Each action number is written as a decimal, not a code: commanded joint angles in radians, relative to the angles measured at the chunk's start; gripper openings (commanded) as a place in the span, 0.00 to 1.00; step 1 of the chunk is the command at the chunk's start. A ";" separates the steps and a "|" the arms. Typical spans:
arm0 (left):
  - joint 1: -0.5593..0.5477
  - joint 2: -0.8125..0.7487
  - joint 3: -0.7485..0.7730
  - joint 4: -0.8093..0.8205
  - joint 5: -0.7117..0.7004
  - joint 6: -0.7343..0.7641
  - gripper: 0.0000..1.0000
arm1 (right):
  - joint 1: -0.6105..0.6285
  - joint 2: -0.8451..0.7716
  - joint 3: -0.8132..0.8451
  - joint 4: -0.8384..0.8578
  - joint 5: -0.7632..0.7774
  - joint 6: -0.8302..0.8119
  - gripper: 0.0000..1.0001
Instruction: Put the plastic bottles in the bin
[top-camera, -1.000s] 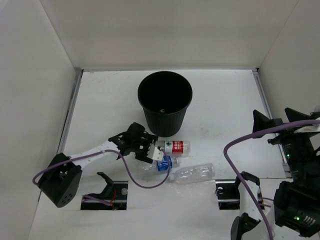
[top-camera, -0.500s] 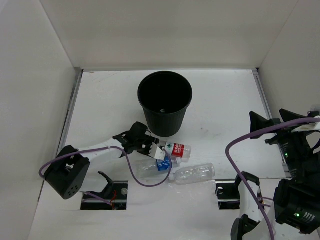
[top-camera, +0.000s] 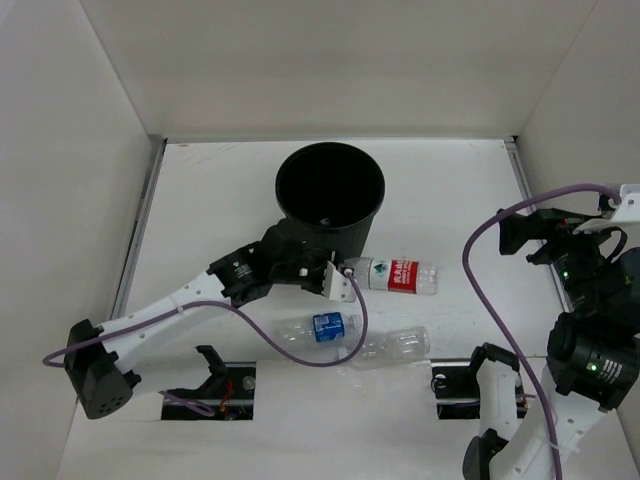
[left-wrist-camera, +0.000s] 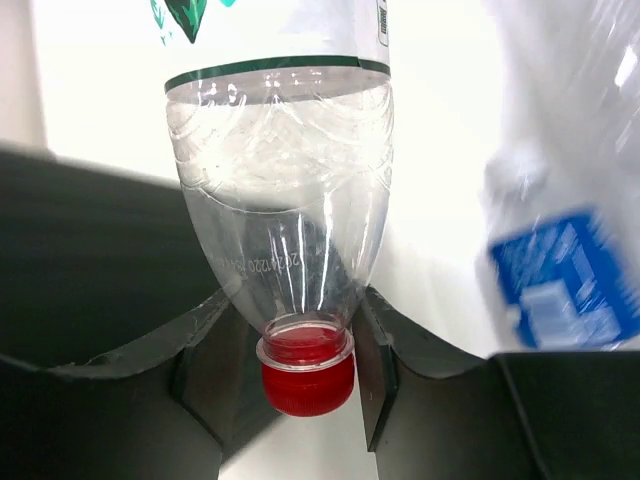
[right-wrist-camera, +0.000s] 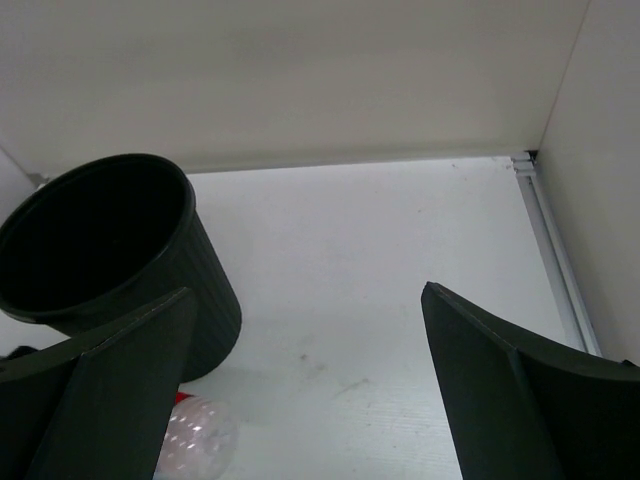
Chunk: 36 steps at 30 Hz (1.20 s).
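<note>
A: Red-cap bottle (top-camera: 395, 275) first. Where does it sit?

B: It lies level just near and right of the bin (top-camera: 335, 238), cap to the left, base pointing right. From above I cannot tell whether it is off the table (top-camera: 460, 200).

A: Who has it?

B: The left gripper (top-camera: 343, 272). In the wrist view the jaws stand nearly closed on the neck and the red cap (left-wrist-camera: 308, 378), a pad (left-wrist-camera: 372, 365) on either side. Nothing else is in the grasp.

A: How will it handle?

B: Clear and apparently empty, so my guess is very light. The thin walls should dent under a squeeze and the plastic looks slick. The neck and cap are the stiff part, so that is the sound place to hold. The cost is that the long body hangs out past the fingers and may swing or pivot.

A: Other bottles?

B: The blue-label bottle (top-camera: 325, 327) lies nearer, and the unlabelled bottle (top-camera: 390, 346) just right of it. Both are on the table, apart from the bin. I see no orange one, and the bin's inside is too dark to read.

A: Right side?

B: The right gripper (right-wrist-camera: 308, 290) hangs at the far right with its jaws spread wide and nothing between them.
</note>
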 joint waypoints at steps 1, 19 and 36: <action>-0.076 -0.059 0.100 -0.099 0.062 -0.154 0.01 | 0.009 0.025 -0.024 0.128 0.001 0.003 1.00; 0.165 0.082 0.588 -0.016 0.095 -0.167 0.01 | 0.004 0.025 -0.158 0.220 -0.001 0.017 1.00; 0.380 0.275 0.449 0.170 0.103 -0.211 1.00 | -0.002 0.020 -0.093 0.212 -0.051 0.029 1.00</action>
